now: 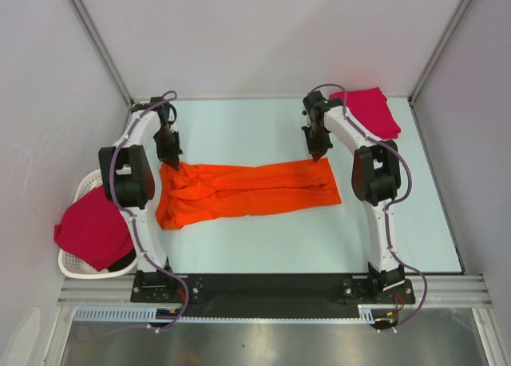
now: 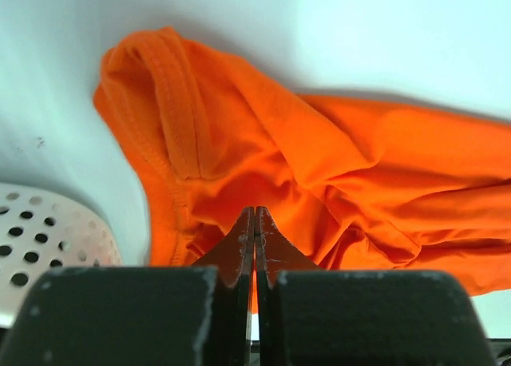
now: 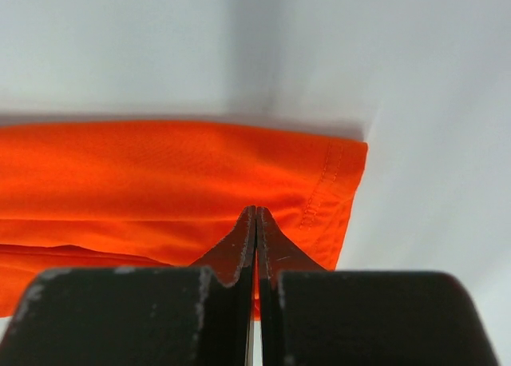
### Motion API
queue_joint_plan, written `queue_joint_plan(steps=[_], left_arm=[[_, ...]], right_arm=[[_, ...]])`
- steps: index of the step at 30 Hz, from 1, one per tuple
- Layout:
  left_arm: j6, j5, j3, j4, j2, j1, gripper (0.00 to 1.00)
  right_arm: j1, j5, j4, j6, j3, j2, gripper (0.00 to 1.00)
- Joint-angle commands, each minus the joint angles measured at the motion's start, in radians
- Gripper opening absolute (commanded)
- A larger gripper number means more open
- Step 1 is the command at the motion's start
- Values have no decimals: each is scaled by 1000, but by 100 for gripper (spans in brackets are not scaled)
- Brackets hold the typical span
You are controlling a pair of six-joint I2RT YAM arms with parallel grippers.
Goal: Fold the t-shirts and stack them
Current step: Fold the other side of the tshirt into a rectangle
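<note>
orange t-shirt (image 1: 247, 192) stretched sideways across the desk (image 1: 263, 246), bunched at its left end; left hand (image 1: 170, 160) and right hand (image 1: 318, 153) hover shut above its far corners. folded crimson t-shirt (image 1: 371, 110) at far right; second crimson t-shirt (image 1: 92, 226) drapes the white basket (image 1: 76, 264).

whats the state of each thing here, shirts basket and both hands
orange shirt, folded into a long strip, left end bunched
far pink shirt, folded, lying flat
near pink shirt, unfolded, draped over the basket
basket, upright, partly covered
left hand, shut above the orange shirt
right hand, shut above the orange shirt
</note>
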Motion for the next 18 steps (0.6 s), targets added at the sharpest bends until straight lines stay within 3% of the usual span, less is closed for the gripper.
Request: queue_joint_plan(steps=[1,18], left_arm=[[10,6,43,-11,33,-3,0],[-16,-45,178,-38,256,-72,0]], right_arm=[[-13,-24,5,2,-20,28,0],[-24,-35,13,5,-3,154,0]])
